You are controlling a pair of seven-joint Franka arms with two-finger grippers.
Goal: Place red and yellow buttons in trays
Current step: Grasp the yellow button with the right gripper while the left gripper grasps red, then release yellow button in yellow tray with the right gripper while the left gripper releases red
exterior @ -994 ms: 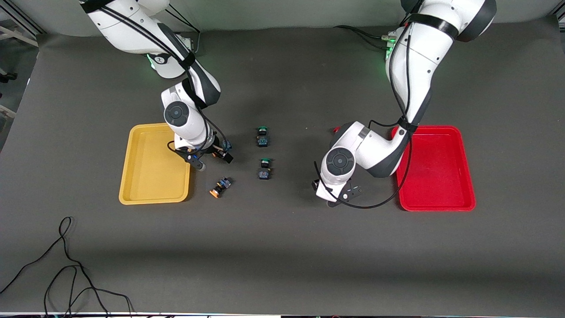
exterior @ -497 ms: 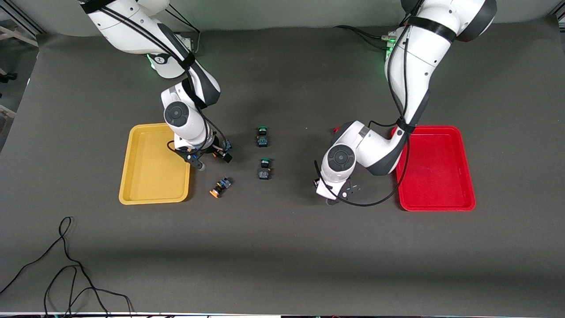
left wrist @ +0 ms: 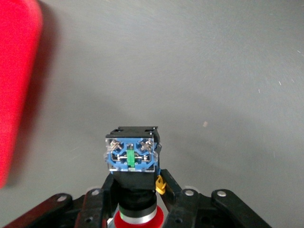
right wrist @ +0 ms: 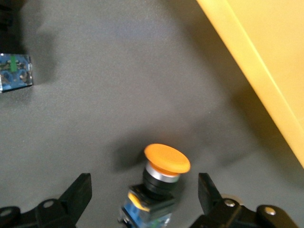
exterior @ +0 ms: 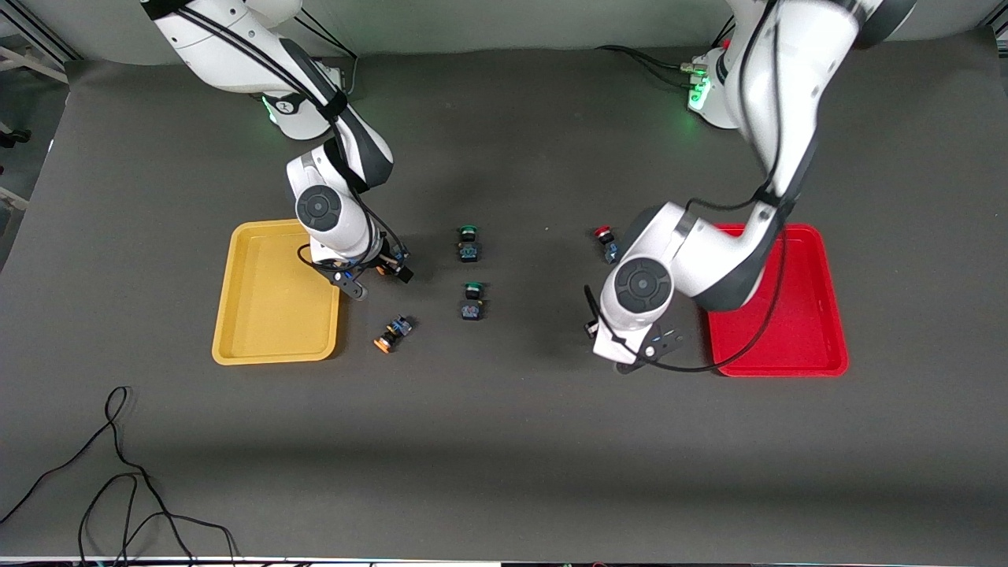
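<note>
Front view: yellow tray (exterior: 224, 303) sits toward the right arm's end of the table, red tray (exterior: 795, 315) toward the left arm's end. Both are bare inside. Right gripper (exterior: 370, 276) is low, just beside the yellow tray's edge, over a yellow btn (exterior: 386, 269). 2nd yellow btn (exterior: 391, 334) lies on its side on the mat, nearer the camera and close to that tray. Two green btns (exterior: 468, 244) (exterior: 472, 302) lie on their sides mid-table. One red btn (exterior: 605, 242) rests on the mat near the red tray's farther corner. Left gripper (exterior: 638, 350) is over the mat, just beside the red tray's nearer corner; its fingers are hidden here by the wrist.

Left wrist view: fingers (left wrist: 107, 187) are narrow, clamped on the held btn (left wrist: 131, 154). Its blue terminal end faces the cam and its red cap sits between the finger bases. Red tray shows at the frame edge, apart from the btn.

Right wrist view: fingers (right wrist: 80, 190) are spread wide, one each side of the yellow btn, touching neither. The btn rests tilted on the mat, cap up, with the yellow tray's rim close by. Another btn body (right wrist: 16, 71) sits off to one side; cap colour can't be told
</note>
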